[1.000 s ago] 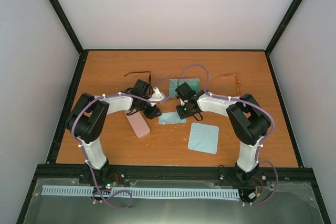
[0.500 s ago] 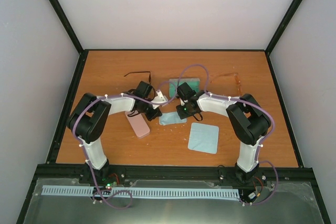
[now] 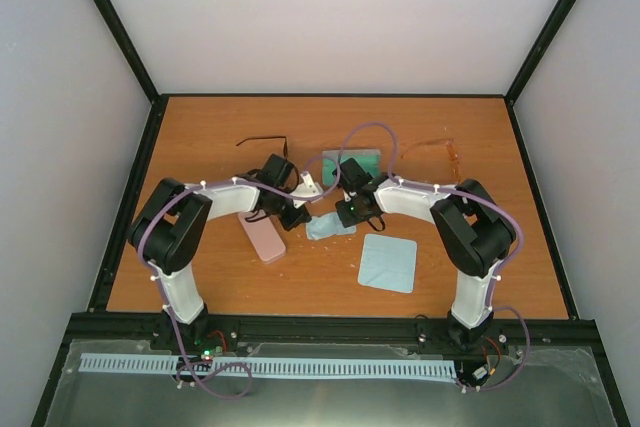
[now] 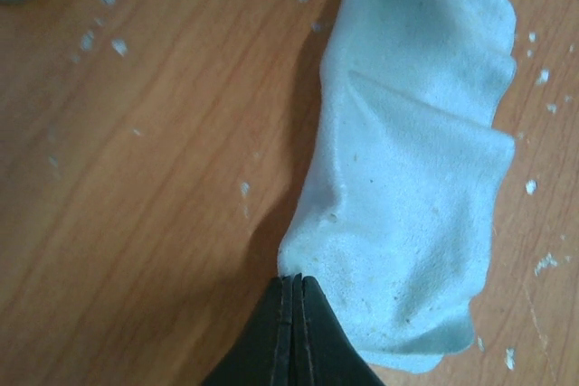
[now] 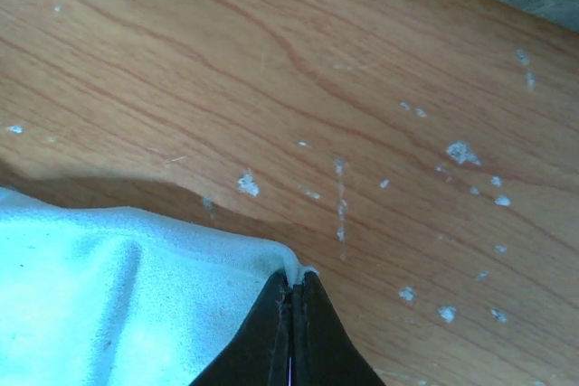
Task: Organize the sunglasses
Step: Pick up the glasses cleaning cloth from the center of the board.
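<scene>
Top external shows the blue cloth (image 3: 329, 228) bunched narrower than a second ago between the left gripper (image 3: 298, 215) and right gripper (image 3: 345, 212), each clamped on its edge, so folding seems underway while black sunglasses (image 3: 262, 139) and reddish-brown sunglasses (image 3: 447, 152) lie untouched farther back.

Right hand (image 5: 291, 281) pinches pale blue cloth (image 5: 109, 305) edge.

Pink case (image 3: 263, 239) near crumpled cloth (image 3: 330, 228)
</scene>
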You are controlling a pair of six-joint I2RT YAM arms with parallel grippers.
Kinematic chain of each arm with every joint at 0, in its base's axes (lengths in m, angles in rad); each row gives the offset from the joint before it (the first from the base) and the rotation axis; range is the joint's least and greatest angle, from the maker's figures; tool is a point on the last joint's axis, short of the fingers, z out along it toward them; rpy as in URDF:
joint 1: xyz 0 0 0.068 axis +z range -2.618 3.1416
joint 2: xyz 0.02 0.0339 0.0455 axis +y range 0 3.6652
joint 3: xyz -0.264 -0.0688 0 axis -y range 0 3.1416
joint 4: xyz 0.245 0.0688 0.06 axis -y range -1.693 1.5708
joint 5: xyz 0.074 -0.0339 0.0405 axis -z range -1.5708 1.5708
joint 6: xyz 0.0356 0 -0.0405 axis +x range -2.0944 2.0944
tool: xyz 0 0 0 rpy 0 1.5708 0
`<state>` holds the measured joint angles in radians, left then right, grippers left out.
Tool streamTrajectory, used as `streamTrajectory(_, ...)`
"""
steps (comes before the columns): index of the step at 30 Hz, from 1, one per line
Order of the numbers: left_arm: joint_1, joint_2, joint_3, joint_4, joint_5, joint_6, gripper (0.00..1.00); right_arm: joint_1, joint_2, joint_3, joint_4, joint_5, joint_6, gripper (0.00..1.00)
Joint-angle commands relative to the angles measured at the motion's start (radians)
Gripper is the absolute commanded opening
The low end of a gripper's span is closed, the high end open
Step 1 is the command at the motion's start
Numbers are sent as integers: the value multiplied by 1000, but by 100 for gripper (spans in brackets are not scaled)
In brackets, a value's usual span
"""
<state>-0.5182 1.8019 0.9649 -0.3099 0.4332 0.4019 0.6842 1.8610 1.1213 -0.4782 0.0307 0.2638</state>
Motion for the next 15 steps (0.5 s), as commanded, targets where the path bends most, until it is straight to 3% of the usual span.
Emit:
streamTrajectory(1,-5,-24,85,-4,-7,-10,0,8,-14,-2,-39,90,20,3)
streamTrajectory(15,-5,55,211,-3,0,-14,0,5,-89,23,9,293,23,3)
